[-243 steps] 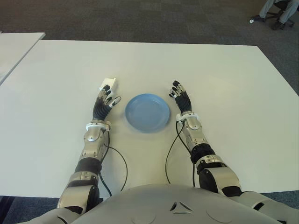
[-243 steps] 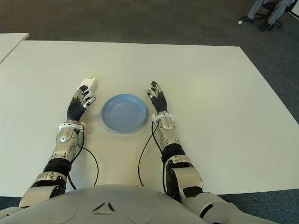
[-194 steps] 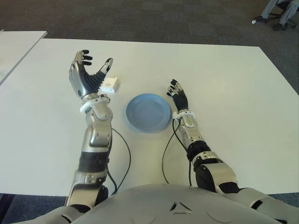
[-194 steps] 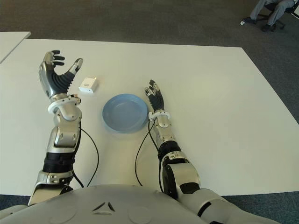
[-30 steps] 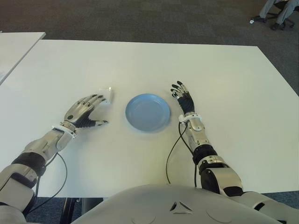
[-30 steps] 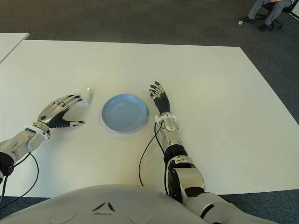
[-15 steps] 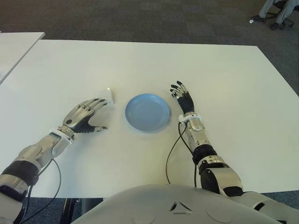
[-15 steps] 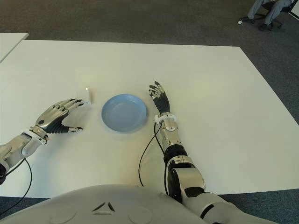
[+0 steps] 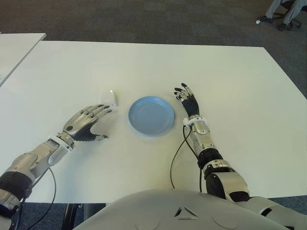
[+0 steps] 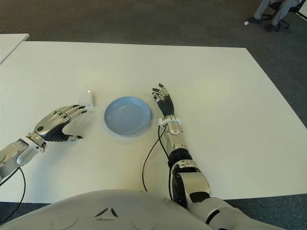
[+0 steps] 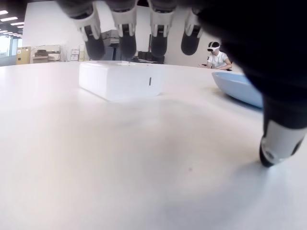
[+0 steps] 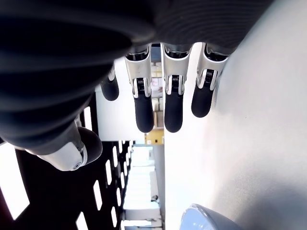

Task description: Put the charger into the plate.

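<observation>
Charger (image 9: 107, 97) lies just beyond our left hand (image 9: 85, 123), fingers spread, empty; plate (image 9: 151, 115) beside; our right hand (image 9: 189, 102) open right of plate.

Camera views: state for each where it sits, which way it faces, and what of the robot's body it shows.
Left eye view: on the head, looking down at the white table; shows both arms, left hand, right hand.
Right eye view: same scene, set slightly aside.
Left wrist view: low over the table behind the left hand's fingers, facing the charger and plate.
Right wrist view: behind the right hand's fingers.
Shared: all four show the plate.
</observation>
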### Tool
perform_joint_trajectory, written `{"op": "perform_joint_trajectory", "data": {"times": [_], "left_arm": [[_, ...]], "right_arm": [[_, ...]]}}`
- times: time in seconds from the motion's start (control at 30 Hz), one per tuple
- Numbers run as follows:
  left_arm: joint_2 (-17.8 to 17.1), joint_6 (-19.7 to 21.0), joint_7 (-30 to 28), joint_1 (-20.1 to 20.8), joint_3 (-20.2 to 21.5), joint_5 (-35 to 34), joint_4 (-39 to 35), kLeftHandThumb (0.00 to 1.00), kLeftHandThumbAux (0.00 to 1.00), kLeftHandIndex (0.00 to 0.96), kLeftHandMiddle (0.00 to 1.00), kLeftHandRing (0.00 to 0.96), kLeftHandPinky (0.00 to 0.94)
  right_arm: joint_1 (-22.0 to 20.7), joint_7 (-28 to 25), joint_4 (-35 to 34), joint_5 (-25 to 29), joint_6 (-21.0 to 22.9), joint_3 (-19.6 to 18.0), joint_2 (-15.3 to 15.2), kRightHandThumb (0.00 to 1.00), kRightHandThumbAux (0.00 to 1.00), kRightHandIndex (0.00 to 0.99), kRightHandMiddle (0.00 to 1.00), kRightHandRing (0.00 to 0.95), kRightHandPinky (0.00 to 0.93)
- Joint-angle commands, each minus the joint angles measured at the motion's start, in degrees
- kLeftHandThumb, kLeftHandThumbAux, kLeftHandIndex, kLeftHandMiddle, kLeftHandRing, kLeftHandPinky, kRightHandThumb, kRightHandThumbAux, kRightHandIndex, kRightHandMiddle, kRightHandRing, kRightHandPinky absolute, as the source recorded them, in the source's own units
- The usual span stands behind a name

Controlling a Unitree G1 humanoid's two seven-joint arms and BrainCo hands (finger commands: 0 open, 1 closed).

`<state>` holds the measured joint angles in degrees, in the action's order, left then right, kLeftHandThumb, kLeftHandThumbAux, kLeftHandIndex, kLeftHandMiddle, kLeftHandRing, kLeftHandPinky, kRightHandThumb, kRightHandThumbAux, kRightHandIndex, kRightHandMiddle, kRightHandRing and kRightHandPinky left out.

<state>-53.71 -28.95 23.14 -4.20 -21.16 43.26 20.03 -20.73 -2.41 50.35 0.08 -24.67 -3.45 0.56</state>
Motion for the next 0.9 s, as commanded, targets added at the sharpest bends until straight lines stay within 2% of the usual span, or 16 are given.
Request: {"op": "perform_joint_trajectory", "data": {"times": [0.03, 0.27, 0.57, 0.7, 0.8, 0.9], "left_arm": [[-0.36, 1.32, -1.19, -2.79, 0.18, 3.29, -0.48, 0.000, 0.625, 0.000, 0.025, 0.004, 0.020], [3.74, 6.52, 1.37, -2.03, 1.83, 6.18, -3.28, 0.031, 0.603, 0.010, 0.049, 0.033, 0.053], [9.39, 12.57, 3.23, -0.18, 3.79, 6.74, -4.78, 0.155, 0.557, 0.028, 0.072, 0.061, 0.074], [14.08, 14.94, 4.69, 6.47, 3.21, 6.98, 1.41, 0.216, 0.532, 0.030, 0.070, 0.062, 0.076], [17.97, 16.28, 6.17, 12.51, 2.22, 7.33, 8.95, 0.270, 0.495, 0.028, 0.054, 0.049, 0.066], [19.70, 16.64, 7.29, 15.82, 1.24, 7.51, 13.78, 0.311, 0.452, 0.016, 0.021, 0.017, 0.032]], "right_arm": [[1.69, 0.52, 2.49, -0.15, 2.42, -0.01, 0.01, 0.000, 0.566, 0.074, 0.264, 0.242, 0.206], [1.03, 0.82, 3.54, -0.05, 2.26, -0.20, 0.05, 0.000, 0.566, 0.079, 0.269, 0.246, 0.212], [0.49, 0.87, 4.51, 0.05, 1.64, -0.33, -0.02, 0.000, 0.566, 0.075, 0.258, 0.239, 0.205], [0.25, 0.86, 4.91, 0.05, 1.50, -0.36, -0.10, 0.000, 0.566, 0.072, 0.255, 0.239, 0.208], [0.11, 0.81, 5.16, 0.15, 1.37, -0.43, -0.10, 0.000, 0.566, 0.074, 0.257, 0.241, 0.214], [0.04, 0.85, 5.31, 0.16, 1.24, -0.43, -0.02, 0.000, 0.566, 0.077, 0.259, 0.244, 0.218]]}}
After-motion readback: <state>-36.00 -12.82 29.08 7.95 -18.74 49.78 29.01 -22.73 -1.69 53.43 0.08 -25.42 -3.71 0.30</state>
